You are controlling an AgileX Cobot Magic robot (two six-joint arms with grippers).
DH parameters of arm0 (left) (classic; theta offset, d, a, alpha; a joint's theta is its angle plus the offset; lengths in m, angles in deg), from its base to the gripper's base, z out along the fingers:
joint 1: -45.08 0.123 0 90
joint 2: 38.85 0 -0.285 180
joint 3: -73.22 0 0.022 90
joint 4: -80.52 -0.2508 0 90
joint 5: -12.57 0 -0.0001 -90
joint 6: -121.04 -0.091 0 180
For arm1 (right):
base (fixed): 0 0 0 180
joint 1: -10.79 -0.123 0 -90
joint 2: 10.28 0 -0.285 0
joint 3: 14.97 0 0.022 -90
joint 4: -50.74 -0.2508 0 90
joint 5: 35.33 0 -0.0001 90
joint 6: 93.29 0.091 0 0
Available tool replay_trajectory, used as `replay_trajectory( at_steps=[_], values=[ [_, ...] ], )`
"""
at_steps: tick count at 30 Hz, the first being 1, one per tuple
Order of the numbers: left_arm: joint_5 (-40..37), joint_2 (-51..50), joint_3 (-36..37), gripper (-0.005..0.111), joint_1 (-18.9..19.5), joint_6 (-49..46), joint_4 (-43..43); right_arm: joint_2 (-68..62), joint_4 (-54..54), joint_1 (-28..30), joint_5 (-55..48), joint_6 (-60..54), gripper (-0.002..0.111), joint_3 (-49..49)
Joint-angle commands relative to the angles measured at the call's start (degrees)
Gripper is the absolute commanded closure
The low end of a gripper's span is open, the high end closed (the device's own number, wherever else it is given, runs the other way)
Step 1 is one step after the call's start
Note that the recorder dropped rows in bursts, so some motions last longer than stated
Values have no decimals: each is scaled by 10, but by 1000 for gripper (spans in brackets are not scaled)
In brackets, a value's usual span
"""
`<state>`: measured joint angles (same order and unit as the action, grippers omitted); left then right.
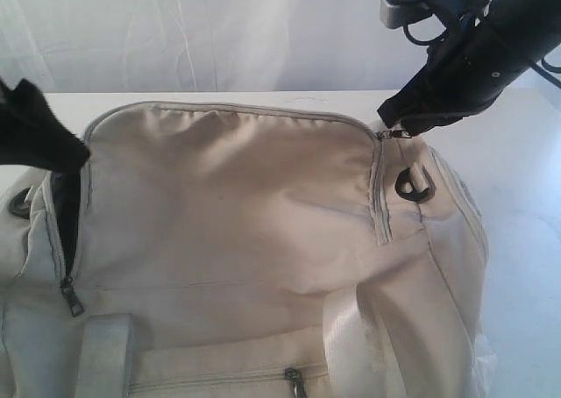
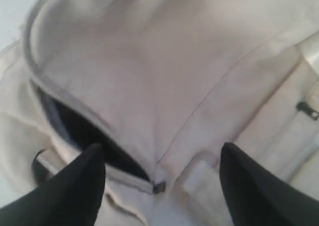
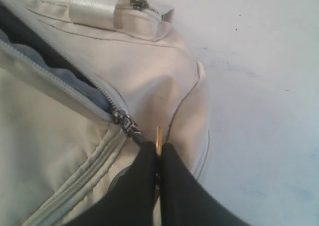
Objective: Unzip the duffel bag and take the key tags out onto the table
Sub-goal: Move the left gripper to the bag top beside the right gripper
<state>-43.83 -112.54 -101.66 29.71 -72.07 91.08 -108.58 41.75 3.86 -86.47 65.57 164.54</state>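
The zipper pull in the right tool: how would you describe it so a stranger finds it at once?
Find the beige duffel bag on the table. Follow its curved top zipper to the right end, above the black strap ring. Unlike the left pull and the pocket pull, both free, this zipper pull is pinched in the right tool.

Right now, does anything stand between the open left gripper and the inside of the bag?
Yes. The bag's top flap lies over the opening; only a narrow dark gap shows beside the left gripper. The right gripper is shut on the zipper pull. No key tags are visible.
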Motion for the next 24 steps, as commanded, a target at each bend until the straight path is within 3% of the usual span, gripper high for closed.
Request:
replay_trajectory(
  at_steps=[1,6,12,24],
  values=[
    [-37,-109,-83,40,-4,-95,110,6,-11,7,10,7,108,-3],
    [53,-215,-153,40,-48,-216,173,6,-57,7,10,8,108,-3],
    [188,-301,-185,40,-99,-251,175,6,-113,7,11,43,108,-3],
    [266,-407,-248,40,-150,-299,181,6,-112,7,21,52,108,-3]
  ],
)
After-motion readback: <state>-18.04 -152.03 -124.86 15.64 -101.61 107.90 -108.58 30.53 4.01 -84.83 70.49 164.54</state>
